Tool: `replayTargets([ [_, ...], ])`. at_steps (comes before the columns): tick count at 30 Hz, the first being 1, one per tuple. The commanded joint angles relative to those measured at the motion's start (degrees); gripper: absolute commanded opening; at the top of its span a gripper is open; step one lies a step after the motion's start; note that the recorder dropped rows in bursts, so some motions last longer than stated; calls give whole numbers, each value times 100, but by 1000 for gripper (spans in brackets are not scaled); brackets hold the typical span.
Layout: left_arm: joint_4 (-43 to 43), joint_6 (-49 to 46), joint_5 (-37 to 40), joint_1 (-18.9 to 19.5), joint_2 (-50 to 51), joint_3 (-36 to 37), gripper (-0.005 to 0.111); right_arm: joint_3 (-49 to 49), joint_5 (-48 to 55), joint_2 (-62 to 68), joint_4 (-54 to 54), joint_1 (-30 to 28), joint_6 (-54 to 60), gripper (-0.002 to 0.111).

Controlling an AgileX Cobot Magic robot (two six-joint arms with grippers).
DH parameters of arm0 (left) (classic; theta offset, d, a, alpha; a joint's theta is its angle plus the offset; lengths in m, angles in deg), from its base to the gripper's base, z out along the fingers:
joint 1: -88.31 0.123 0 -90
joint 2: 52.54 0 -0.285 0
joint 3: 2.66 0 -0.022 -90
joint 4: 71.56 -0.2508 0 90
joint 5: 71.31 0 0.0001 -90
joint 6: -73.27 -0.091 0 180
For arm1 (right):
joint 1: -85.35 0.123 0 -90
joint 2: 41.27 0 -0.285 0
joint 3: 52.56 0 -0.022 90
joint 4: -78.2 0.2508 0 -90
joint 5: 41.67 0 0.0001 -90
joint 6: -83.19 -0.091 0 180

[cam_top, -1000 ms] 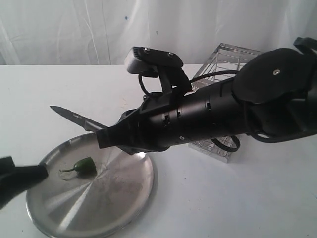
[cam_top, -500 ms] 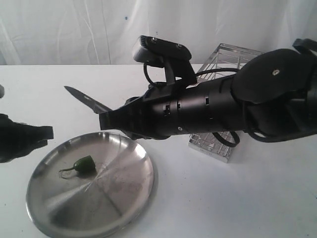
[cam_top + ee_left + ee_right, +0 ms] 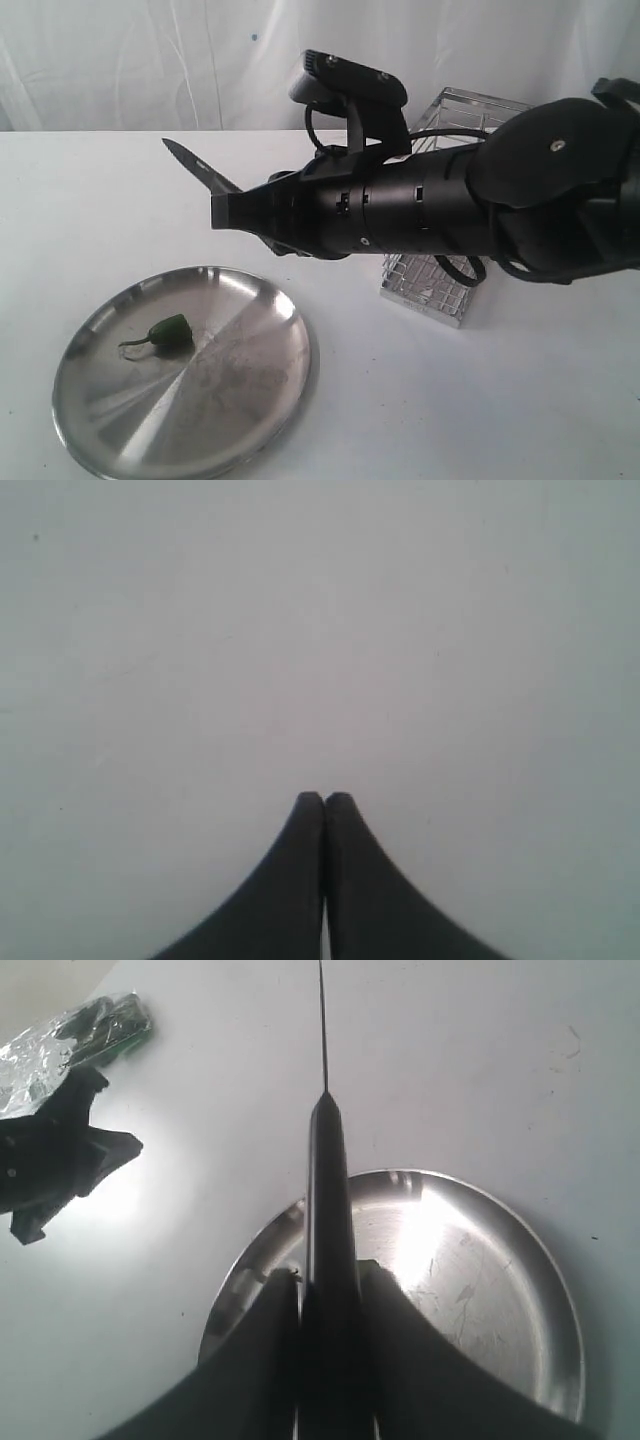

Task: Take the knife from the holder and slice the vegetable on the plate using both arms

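In the exterior view my right gripper is shut on the black handle of the knife. The blade points up and to the left, well above the table. The steel plate lies at the front left, and the green vegetable rests whole on its left part. The wire holder stands behind the right arm, mostly hidden. The right wrist view shows the knife clamped in the right gripper above the plate. My left gripper is shut and empty over bare white table.
A white curtain backs the white table. The bulky right arm spans the middle of the exterior view. In the right wrist view my left gripper hovers and a foil-wrapped green item lies beside the plate.
The right gripper has lifted the knife up and to the right, off the plate. The left gripper has drawn back to the left, out of the exterior view.
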Motion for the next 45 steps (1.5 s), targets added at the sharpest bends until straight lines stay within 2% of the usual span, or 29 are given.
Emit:
replayTargets([
  [1,-3418,2219,1062,701,376,-494,0,56,53,-39,2,6,-32,0],
  [2,-5517,2519,1062,718,527,-754,0,93,42,-39,2,6,-32,0],
  [4,-8493,2767,1317,671,735,-1158,0,92,42,-27,2,6,-21,0],
  [5,-9424,3069,1456,601,826,-1283,0,92,42,-27,2,6,-21,0],
  [8,-10883,3227,1264,360,932,-1250,0,92,21,-27,2,6,-21,0],
  [9,-11712,3239,1094,233,956,-1174,0,92,-2,-27,2,6,-21,0],
  [10,-12150,3239,948,120,959,-1092,0,92,-24,-27,2,6,-21,0],
  [13,-12144,3540,863,-80,959,-863,0,92,-147,-27,2,6,-21,0],
  [14,-11915,4038,936,-127,959,-804,0,92,-175,-27,-9,6,-21,0],
  [15,-11686,5392,1036,-179,947,-658,0,92,-200,-16,-9,6,-21,0],
  [17,-12437,6374,819,-247,947,-404,0,92,-161,22,-9,6,-21,0],
  [18,-12858,6595,409,-274,947,-294,0,92,-105,62,-9,6,-21,0],
  [20,-13440,7302,-953,-312,960,-50,0,92,-20,107,-9,6,-21,0],
  [21,-13728,8049,-2228,-372,960,88,0,92,13,191,-9,6,-21,0],
  [22,-13887,8350,-2638,-421,960,118,0,92,13,204,-9,6,-21,0],
  [24,-14050,8894,-2815,-610,960,288,0,92,-59,187,-9,6,-21,0],
  [28,-14034,8914,-3062,-941,960,599,0,92,264,190,-9,6,-21,0],
  [33,-13548,8914,-3301,-1600,960,935,0,92,643,201,-9,6,-21,0],
  [38,-12482,8914,-3339,-2285,960,1066,0,92,566,201,7,6,-21,0],
  [43,-12035,8861,-3535,-2575,960,1066,0,92,519,201,7,6,-21,0],
  [45,-12008,8750,-3611,-2575,960,1066,0,92,645,236,7,6,-21,0],
])
